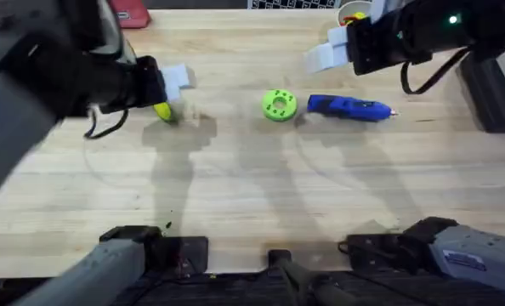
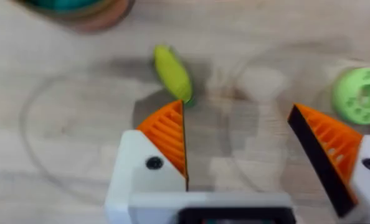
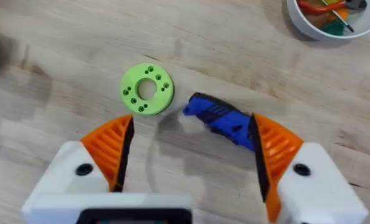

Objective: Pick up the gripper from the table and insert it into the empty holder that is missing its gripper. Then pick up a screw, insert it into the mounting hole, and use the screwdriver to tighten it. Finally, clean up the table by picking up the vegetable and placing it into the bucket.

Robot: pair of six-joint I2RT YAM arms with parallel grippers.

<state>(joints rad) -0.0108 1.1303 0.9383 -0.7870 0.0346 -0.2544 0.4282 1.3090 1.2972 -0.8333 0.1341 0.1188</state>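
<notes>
While both arms hover above the table, left gripper (image 2: 247,146) spread open over the vegetable (image 2: 172,73), right gripper (image 3: 191,152) open above the screwdriver (image 1: 348,106), green disc (image 1: 279,104) at its 9 o'clock.

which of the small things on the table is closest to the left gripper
The yellow vegetable, lying just beyond the open left gripper. The green disc and the blue screwdriver lie farther off, toward the right gripper.

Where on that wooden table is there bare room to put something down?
The wide wooden strip between the arm bases and the row of objects is bare. That row is crowded: yellow oval toy vegetable, green round disc, blue pen-shaped screwdriver, with both arms' fingers above.
</notes>
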